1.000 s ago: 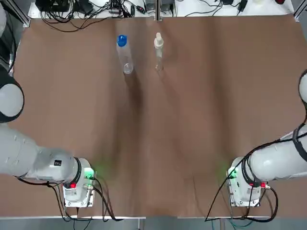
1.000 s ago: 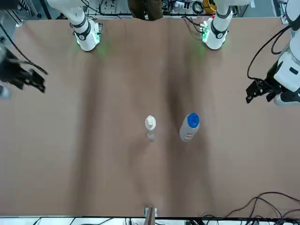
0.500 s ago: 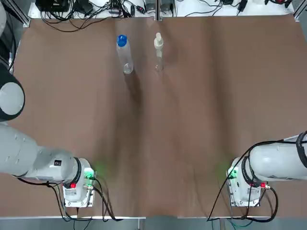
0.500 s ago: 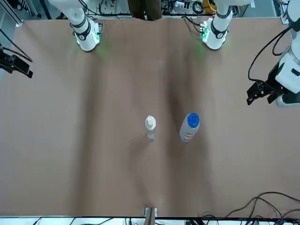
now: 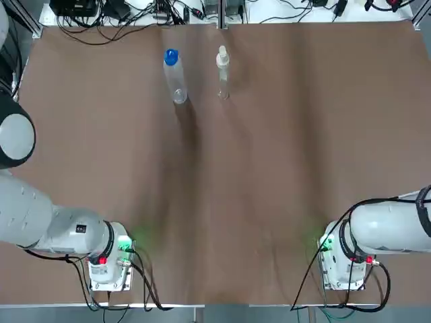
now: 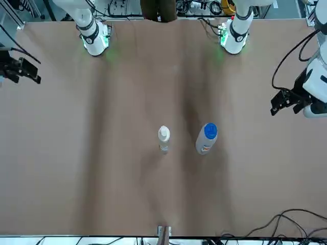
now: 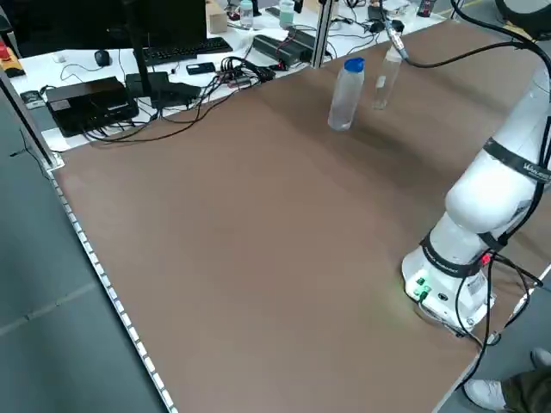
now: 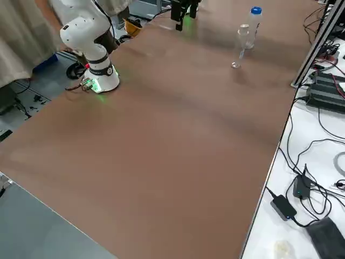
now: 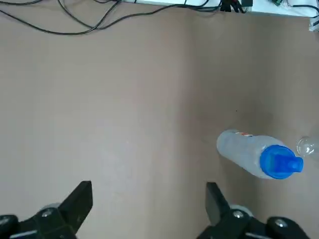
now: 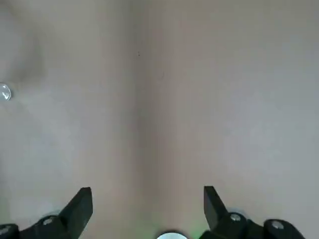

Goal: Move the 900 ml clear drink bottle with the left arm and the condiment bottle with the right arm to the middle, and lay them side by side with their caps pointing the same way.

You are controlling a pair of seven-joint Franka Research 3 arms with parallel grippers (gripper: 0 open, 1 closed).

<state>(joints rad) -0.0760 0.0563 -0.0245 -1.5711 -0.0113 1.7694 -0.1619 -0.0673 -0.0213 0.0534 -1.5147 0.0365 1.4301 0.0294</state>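
Brown table [image 5: 269, 168]: L gripper [image 9: 148, 188] hangs near left edge, R gripper [image 10: 147, 191] near right edge, both spread wide, holding nothing. Upright by far edge: clear drink bottle [image 5: 175, 77], then smaller condiment bottle [image 5: 222, 74], close, not touching.

Brown table [image 5: 269, 168], cables [image 7: 196, 96], grey floor [image 7: 52, 344]

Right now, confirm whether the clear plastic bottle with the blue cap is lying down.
No, the blue-capped clear bottle stands upright on the brown table.
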